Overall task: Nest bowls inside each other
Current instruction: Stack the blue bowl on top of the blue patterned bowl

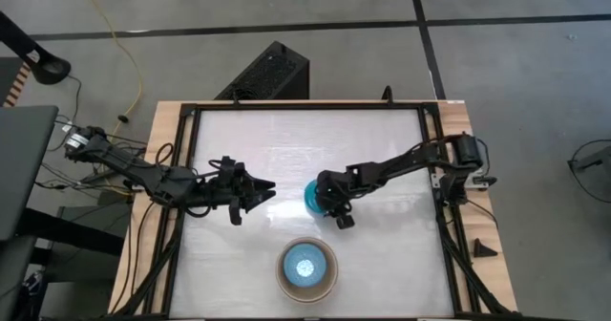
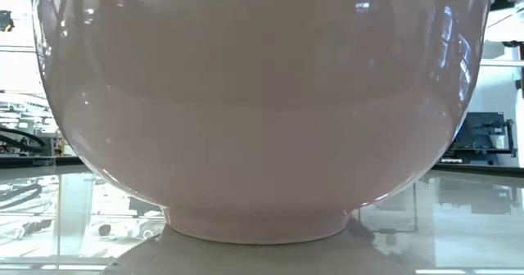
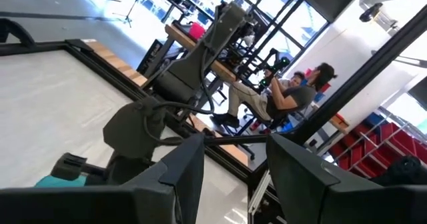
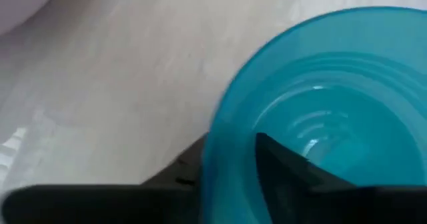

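Note:
A teal bowl (image 1: 311, 195) stands upright on the white table, a little right of the middle. My right gripper (image 1: 334, 206) slants down over its rim. One finger (image 4: 287, 167) is inside the bowl (image 4: 320, 97) and the other (image 4: 177, 181) is outside its wall, the jaws apart. Near the front edge stands a stack of bowls (image 1: 327, 275). Its outer bowl is beige and a light blue one (image 1: 305, 264) sits innermost. The stack's pale outer bowl (image 2: 262, 103) fills the low view, resting on its foot (image 2: 254, 226). My left gripper (image 1: 256, 195) hovers open to the left of the teal bowl.
A black frame (image 1: 434, 149) runs around the white table top. A dark box (image 1: 267, 73) stands on the floor beyond the far edge. A person (image 3: 287, 91) sits in the room past the table. There is bare table to the left of and behind the bowls.

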`<state>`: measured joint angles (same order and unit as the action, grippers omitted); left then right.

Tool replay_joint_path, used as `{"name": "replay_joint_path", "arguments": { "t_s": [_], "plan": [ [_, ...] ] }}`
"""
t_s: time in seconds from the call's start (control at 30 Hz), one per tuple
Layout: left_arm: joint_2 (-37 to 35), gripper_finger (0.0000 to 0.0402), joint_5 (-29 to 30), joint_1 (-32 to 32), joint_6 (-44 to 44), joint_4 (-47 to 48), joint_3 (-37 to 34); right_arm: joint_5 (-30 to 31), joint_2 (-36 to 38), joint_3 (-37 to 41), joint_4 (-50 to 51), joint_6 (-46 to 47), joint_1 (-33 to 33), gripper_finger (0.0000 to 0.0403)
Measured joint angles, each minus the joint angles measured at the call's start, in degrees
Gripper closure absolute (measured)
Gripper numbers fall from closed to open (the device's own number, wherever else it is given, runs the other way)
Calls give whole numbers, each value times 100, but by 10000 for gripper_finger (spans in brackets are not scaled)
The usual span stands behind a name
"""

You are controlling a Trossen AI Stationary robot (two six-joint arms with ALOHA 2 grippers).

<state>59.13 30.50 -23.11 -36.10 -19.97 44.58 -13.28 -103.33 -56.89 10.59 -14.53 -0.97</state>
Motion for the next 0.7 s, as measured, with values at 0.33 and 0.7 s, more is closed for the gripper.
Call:
{"name": "replay_joint_path", "arguments": {
  "t_s": [0.33, 0.7],
  "plan": [
    [0, 251, 30, 0, -13, -2, 0, -263, 129, -308, 204, 506, 241, 366],
    [0, 251, 127, 0, 175, -55, 4, -459, 1467, -310, 276, 1130, 587, 377]
  ]
}}
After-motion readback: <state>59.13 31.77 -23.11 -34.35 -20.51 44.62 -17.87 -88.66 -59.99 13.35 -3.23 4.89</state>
